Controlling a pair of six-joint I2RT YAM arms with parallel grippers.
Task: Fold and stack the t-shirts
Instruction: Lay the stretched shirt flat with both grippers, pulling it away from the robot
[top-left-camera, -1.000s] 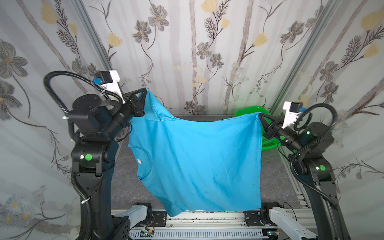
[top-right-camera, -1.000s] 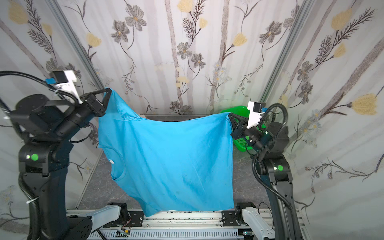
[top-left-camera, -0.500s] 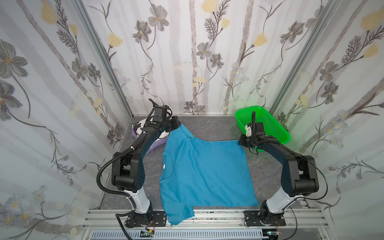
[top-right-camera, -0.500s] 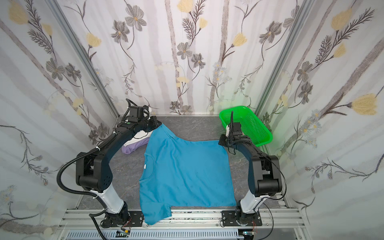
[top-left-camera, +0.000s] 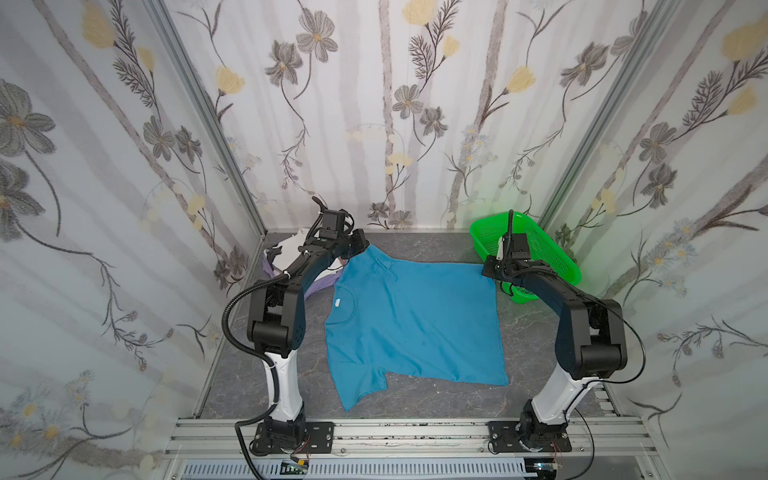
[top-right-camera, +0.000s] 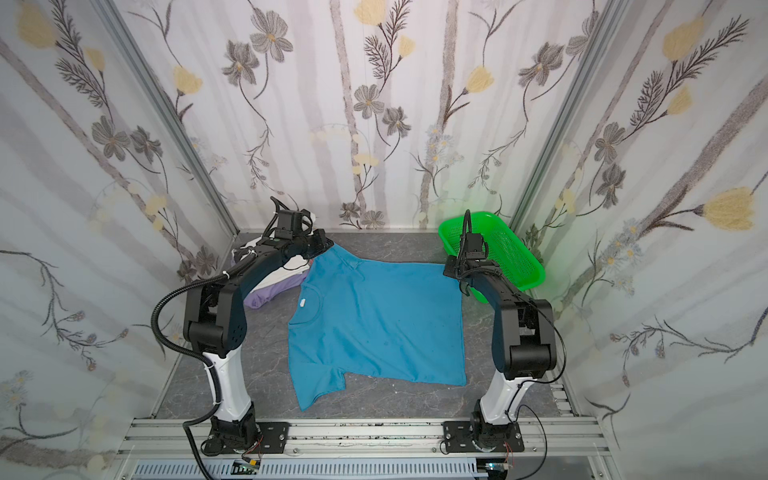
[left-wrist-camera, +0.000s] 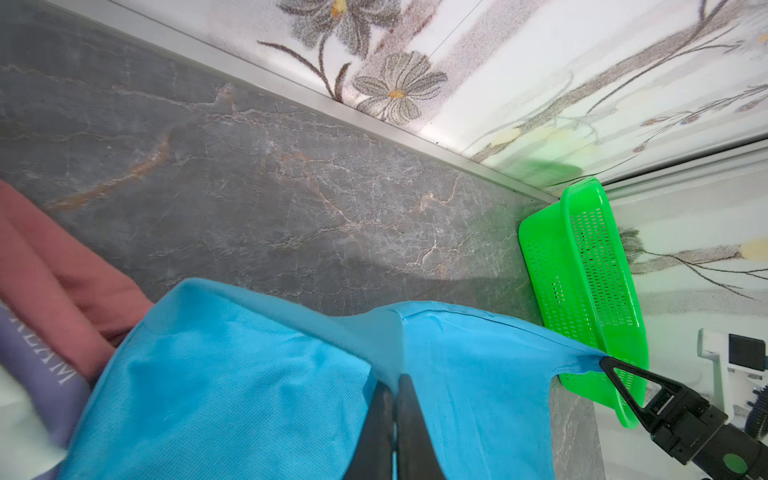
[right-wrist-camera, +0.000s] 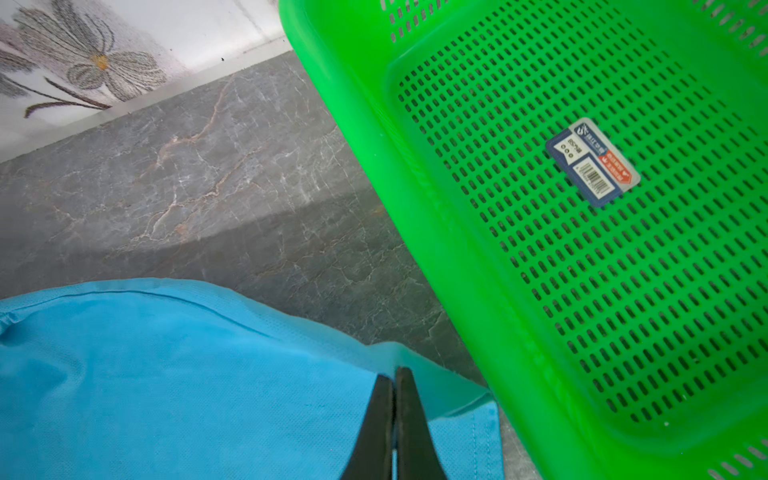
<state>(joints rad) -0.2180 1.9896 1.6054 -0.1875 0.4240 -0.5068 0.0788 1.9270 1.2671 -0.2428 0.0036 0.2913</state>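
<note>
Flower-papered walls (top-left-camera: 386, 124) closed in a grey, marble-veined bench (top-left-camera: 415, 245). The blue t-shirt (top-left-camera: 415, 324) lay spread nearly flat across its middle, collar toward nine o'clock. My left pincer (top-left-camera: 365, 246) was clenched on the shoulder corner at eleven o'clock. My right pincer (top-left-camera: 485, 270) was clenched on the hem corner at two o'clock, just beside the green basket (right-wrist-camera: 415, 208).

I judged that the pinched hem could snag on the basket's hard, perforated plastic if I swung wide. A tug from the left could disturb the folded white shirt (top-right-camera: 286, 266), lavender shirt (top-right-camera: 266, 295) and pinkish-red shirt (left-wrist-camera: 62, 266) stacked at ten o'clock. The near sleeve at seven o'clock lay skewed, and I feared it would crease into a fold. The knit looked thin, limp and finely dimpled, so it would slump wherever it was let go.
</note>
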